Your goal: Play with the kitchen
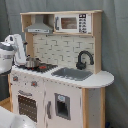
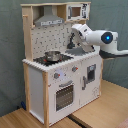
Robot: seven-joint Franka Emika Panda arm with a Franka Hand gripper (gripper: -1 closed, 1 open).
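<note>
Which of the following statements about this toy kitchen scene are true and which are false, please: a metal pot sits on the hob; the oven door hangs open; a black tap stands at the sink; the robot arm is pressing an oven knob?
1. A metal pot sits on the hob. True.
2. The oven door hangs open. False: it is closed, flush with the front of the kitchen.
3. A black tap stands at the sink. True.
4. The robot arm is pressing an oven knob. False: in both exterior views the arm is up above the counter, well above the knobs.
</note>
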